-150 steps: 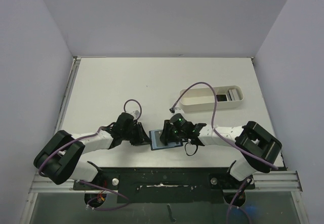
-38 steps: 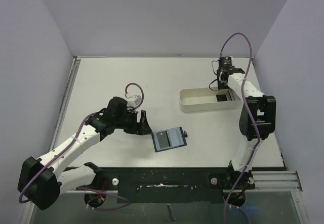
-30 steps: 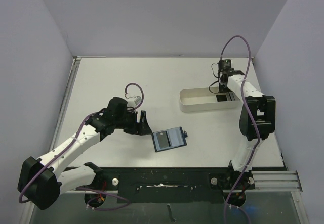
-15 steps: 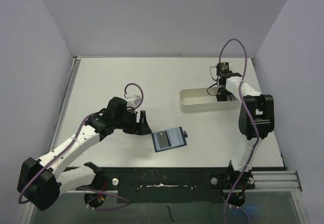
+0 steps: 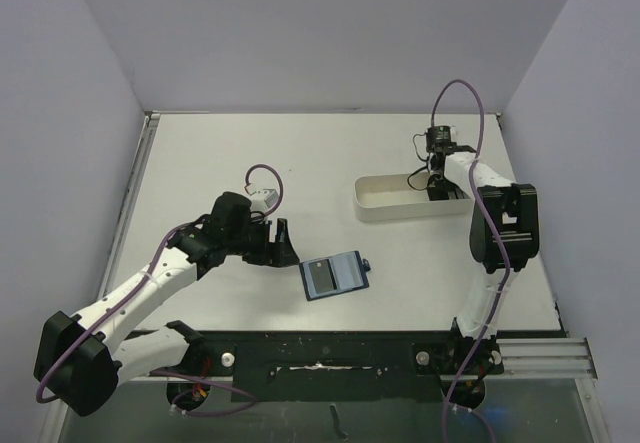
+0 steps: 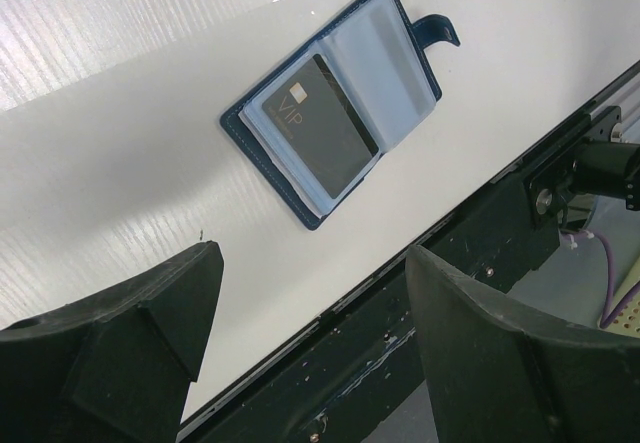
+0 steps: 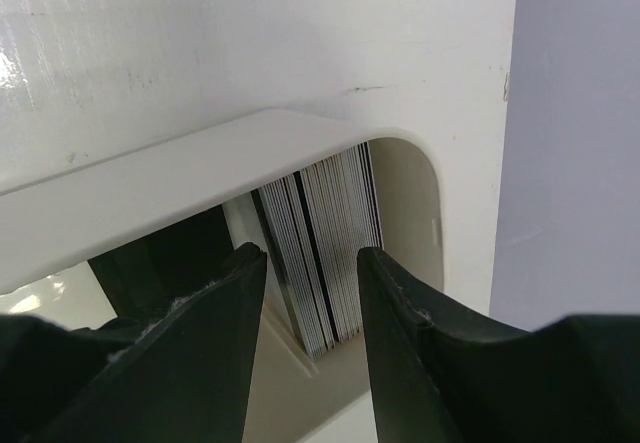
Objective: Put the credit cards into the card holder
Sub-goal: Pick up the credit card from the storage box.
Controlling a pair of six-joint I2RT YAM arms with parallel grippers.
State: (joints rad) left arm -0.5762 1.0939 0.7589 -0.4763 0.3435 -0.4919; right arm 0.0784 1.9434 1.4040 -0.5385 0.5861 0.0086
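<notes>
Several credit cards (image 7: 330, 213) stand on edge in the tray (image 7: 200, 178) at two o'clock, between the parted jaws of the right gripper (image 7: 310, 253); the card holder (image 5: 336, 275) lies open at six o'clock, beside the wide-open left gripper (image 6: 308, 263).

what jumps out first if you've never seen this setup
The open blue card holder lies near the table's front edge, with one dark credit card showing on its left page. At the far right, the right arm's fingers stand apart over a stack of cards set on edge in the white tray. The left arm's fingers, open, hover beside the holder.
</notes>
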